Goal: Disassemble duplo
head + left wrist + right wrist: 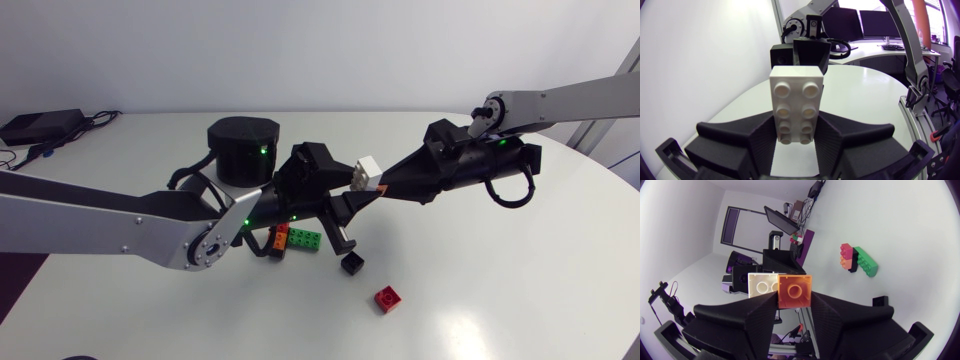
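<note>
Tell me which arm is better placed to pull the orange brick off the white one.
Right: the right hand is shut on the orange brick, while the left hand clamps the white brick and can probably steady it.

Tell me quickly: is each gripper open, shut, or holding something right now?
Left gripper: shut on the white brick.
Right gripper: shut on the orange brick.

There are two grippers, the left gripper [796, 131] and the right gripper [794, 302]. Eight bricks show: one white brick [796, 97] and one green brick [305, 240], and two each of orange brick [795, 290] [844, 261], red brick [388, 298] [845, 249] and black brick [351, 264] [854, 260]. One black drum [243, 150] is part of the left arm.
</note>
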### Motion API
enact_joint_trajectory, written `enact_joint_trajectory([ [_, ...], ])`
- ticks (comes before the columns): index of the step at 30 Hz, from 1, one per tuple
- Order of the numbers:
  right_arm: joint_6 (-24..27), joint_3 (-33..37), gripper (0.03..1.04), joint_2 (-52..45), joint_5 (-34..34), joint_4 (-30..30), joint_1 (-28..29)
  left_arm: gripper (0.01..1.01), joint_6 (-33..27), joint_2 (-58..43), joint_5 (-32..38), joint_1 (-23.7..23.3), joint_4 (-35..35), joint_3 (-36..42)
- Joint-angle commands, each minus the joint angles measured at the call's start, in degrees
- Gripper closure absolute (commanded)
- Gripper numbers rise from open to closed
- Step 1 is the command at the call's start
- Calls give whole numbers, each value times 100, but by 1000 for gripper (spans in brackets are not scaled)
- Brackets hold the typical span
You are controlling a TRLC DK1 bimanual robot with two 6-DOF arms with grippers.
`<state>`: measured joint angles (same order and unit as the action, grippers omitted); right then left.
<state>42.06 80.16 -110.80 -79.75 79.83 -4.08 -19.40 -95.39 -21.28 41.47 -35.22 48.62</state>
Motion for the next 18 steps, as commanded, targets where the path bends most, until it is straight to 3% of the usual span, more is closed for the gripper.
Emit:
enact_joint_trajectory([
  [1,179,-88,839,85,-6,120,-14,646,112,-41,141,19,-143,7],
  [6,215,-115,839,120,-6,103,-5,393,103,109,238,80,-134,-28],
  [12,302,-150,841,129,-6,94,91,313,103,285,264,89,68,-54],
  [18,320,-123,841,164,20,76,241,315,15,487,300,54,288,-151],
])
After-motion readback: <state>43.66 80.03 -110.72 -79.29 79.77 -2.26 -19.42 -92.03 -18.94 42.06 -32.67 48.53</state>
